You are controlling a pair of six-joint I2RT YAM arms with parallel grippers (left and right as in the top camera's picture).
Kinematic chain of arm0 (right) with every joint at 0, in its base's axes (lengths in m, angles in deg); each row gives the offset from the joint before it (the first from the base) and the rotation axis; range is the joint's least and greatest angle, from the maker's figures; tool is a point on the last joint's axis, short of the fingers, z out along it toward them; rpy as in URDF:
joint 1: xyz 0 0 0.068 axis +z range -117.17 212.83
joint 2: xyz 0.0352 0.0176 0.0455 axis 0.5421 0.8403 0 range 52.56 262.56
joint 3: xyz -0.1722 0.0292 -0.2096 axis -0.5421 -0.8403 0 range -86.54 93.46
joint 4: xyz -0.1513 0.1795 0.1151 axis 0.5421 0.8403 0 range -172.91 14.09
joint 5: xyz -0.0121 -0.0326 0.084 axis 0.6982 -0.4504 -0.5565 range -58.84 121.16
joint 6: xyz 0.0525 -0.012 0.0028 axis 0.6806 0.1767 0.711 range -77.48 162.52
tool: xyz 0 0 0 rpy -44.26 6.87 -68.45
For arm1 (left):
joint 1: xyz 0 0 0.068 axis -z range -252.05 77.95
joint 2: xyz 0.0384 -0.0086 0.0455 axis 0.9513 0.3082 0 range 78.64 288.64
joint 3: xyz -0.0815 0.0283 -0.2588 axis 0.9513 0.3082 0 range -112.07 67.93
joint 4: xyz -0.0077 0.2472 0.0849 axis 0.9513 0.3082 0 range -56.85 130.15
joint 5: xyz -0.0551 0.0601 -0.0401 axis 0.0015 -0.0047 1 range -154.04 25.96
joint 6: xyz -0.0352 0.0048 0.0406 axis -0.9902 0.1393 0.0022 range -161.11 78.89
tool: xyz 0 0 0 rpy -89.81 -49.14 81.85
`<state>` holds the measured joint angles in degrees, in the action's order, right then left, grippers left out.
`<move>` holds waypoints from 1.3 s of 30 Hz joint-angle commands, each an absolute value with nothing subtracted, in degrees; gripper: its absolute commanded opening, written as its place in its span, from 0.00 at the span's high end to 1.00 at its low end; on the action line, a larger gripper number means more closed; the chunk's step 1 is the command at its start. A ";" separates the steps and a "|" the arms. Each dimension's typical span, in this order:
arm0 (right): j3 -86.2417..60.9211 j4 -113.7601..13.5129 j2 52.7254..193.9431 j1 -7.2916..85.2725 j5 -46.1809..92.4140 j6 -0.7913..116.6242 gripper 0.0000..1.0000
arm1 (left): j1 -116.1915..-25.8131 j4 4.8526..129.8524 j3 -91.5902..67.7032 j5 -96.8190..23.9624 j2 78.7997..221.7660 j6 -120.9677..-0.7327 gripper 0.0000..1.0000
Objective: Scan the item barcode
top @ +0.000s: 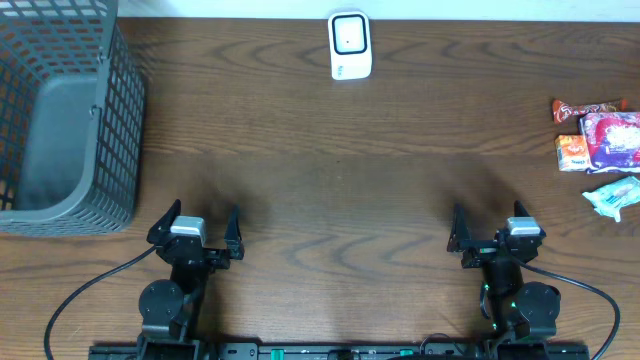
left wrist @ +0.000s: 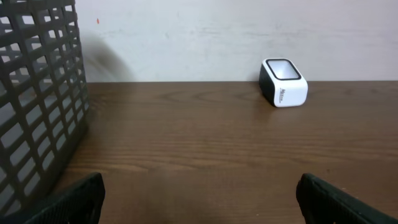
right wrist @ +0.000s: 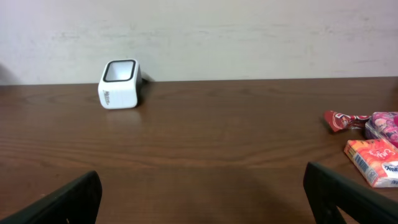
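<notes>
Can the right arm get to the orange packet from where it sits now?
Probably yes: the right gripper is open and empty, and only bare table lies between it and the orange packet. Whether the arm stretches that far is a guess.

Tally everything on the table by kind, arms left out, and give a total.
Snack packets: 4 (red wrapper, purple packet, orange packet, pale blue packet)
Barcode scanner: 1
Mesh basket: 1
Total: 6
</notes>
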<state>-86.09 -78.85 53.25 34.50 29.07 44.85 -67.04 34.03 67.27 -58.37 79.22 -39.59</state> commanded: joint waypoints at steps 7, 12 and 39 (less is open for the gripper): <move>-86.20 -78.64 52.94 34.15 29.12 45.24 0.01 | -67.25 36.79 67.70 -57.15 78.71 -36.88 0.02; -86.22 -78.64 52.94 34.15 29.12 45.22 0.01 | -67.28 36.85 67.70 -57.65 78.71 -37.32 0.02; -86.22 -78.64 52.94 34.15 29.12 45.22 0.01 | -67.28 37.03 67.73 -58.68 78.71 -39.66 0.02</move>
<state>-86.09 -78.85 53.25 34.50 29.05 44.85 -67.04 34.42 67.09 -59.49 79.22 -39.42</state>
